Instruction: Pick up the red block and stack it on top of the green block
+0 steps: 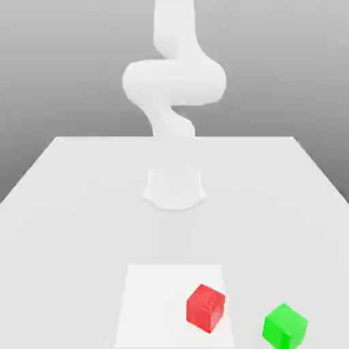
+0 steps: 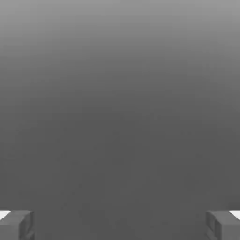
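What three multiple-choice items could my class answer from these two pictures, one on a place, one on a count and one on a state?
1. In the exterior view, where does the green block sit relative to the red block?
A. On top of it
B. Apart, toward the exterior view's right
C. Touching it on the exterior view's left

2. How many blocks are on the table?
A. Two
B. Three
C. Five

3. How does the gripper stand?
A. Shut on the red block
B. Shut on nothing
C. Open, holding nothing

Answers:
1. B, since bare table shows between the two blocks and the green one is further right.
2. A, since just one red and one green block appear.
3. C, since the hand view shows the two fingers far apart with nothing between them.
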You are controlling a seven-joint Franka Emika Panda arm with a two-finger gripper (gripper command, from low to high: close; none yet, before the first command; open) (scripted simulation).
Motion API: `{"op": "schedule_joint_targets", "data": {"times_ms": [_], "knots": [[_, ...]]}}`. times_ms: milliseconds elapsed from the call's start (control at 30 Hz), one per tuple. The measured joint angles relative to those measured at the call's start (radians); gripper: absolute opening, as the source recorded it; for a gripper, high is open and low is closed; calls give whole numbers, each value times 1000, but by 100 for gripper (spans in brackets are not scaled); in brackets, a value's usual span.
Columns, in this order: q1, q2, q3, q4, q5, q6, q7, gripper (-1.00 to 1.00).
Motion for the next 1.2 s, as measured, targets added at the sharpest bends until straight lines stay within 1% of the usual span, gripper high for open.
{"op": "schedule_joint_targets", "data": {"times_ms": [200,400,600,767,933,967,1200], "knots": [[110,225,-77,-67,42,98,-232,0],[189,444,-120,-133,88,194,-460,0],[229,660,-122,-199,104,292,-668,0],[239,832,-118,-250,54,379,-787,0],[207,1011,-73,-234,99,521,-844,0],[198,1036,-63,-230,107,542,-850,-100],[197,1037,-62,-230,106,541,-849,-100]]}}
